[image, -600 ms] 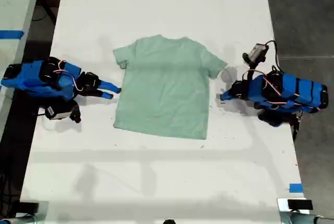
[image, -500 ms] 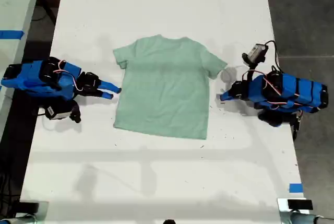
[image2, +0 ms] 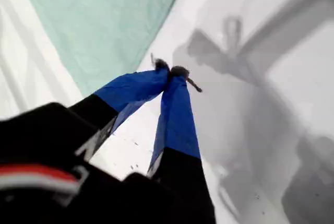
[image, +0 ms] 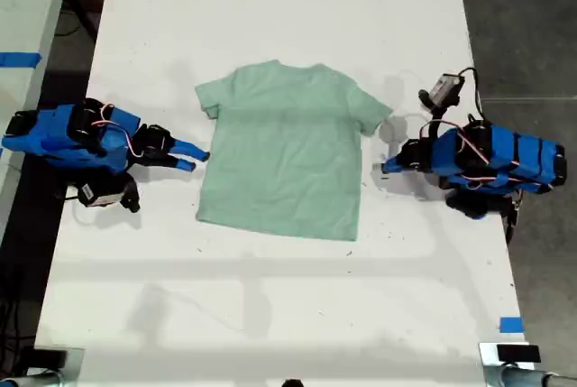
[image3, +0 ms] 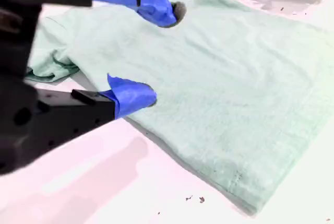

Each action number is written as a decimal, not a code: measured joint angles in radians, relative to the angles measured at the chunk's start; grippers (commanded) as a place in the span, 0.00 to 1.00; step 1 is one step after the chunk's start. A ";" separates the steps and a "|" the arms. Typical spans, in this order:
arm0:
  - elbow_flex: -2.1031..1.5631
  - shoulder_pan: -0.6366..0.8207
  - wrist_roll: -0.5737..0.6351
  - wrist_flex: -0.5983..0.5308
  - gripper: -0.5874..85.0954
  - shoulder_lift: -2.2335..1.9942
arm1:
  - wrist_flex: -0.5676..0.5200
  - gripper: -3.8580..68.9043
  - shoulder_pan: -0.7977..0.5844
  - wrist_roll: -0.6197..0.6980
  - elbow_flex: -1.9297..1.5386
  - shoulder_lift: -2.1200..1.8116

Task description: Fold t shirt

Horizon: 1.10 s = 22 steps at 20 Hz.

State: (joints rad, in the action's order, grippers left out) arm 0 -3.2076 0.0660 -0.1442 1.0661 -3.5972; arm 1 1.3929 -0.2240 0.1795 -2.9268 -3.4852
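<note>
The t shirt (image: 284,148) lies flat and unfolded near the middle of the white counter (image: 270,315). In the exterior view its neck points toward the top and its hem toward the bottom. Both short sleeves are spread out and the fabric is pale mint green w/ only light wrinkles.

My first gripper (image: 386,168) is at the exterior view's right, low over the counter, just beside the shirt's side edge below the sleeve. In the first wrist view its blue jaws (image2: 171,71) are pressed together at the tips w/ nothing between them. The shirt (image2: 104,20) sits just past them; contact w/ the cloth can't be told.

My second gripper (image: 191,157) is at the exterior view's left, at the shirt's opposite side edge. In the second wrist view its jaws (image3: 162,56) are spread apart. One finger is over the cloth (image3: 235,93), the other at the fabric's edge near the bunched sleeve, and nothing is pinched.

Blue tape (image: 511,324) marks the counter edge at the exterior view's lower right.
</note>
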 measured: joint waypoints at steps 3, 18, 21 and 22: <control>0.000 0.000 0.000 0.000 0.25 0.000 | 0.014 0.31 -0.225 0.178 0.253 0.230; 0.000 0.000 0.000 0.000 0.25 0.000 | -0.538 0.33 -0.735 0.465 0.405 1.154; 0.000 0.000 0.000 0.000 0.25 0.000 | -0.543 0.34 -0.735 0.485 0.448 1.296; 0.000 0.000 0.000 0.000 0.25 0.000 | -0.543 0.34 -0.735 0.491 0.477 1.345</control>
State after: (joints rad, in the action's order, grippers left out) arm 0 -3.2076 0.0660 -0.1442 1.0661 -3.5972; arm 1 0.8498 -0.9587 0.6703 -2.4498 -2.1399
